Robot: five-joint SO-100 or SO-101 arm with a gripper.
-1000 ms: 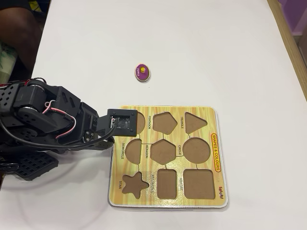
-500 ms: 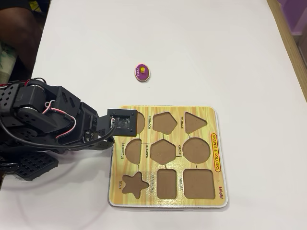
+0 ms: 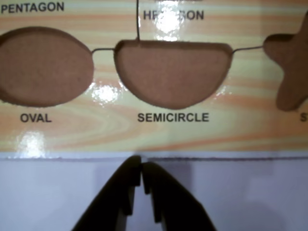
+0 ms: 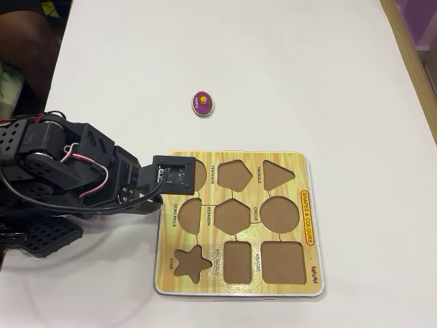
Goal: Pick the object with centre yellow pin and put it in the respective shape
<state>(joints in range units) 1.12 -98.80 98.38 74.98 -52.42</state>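
The object with centre yellow pin (image 4: 202, 103), a small purple oval piece, lies alone on the white table above the shape board (image 4: 239, 287) in the overhead view. It does not show in the wrist view. The brown OVAL cutout (image 3: 43, 65) sits at the board's upper left corner (image 4: 200, 175), half covered by the arm's camera block (image 4: 171, 173). In the wrist view my gripper (image 3: 142, 164) is shut with nothing held. It hovers over bare table just off the board's edge (image 3: 96, 130), below the SEMICIRCLE cutout (image 3: 171, 72).
The board also holds a star cutout (image 3: 291, 67) and several other empty shape holes. The black arm (image 4: 61, 171) fills the left side. A person's dark form (image 4: 20, 41) is at the upper left. A wooden strip (image 4: 413, 61) runs along the table's right edge.
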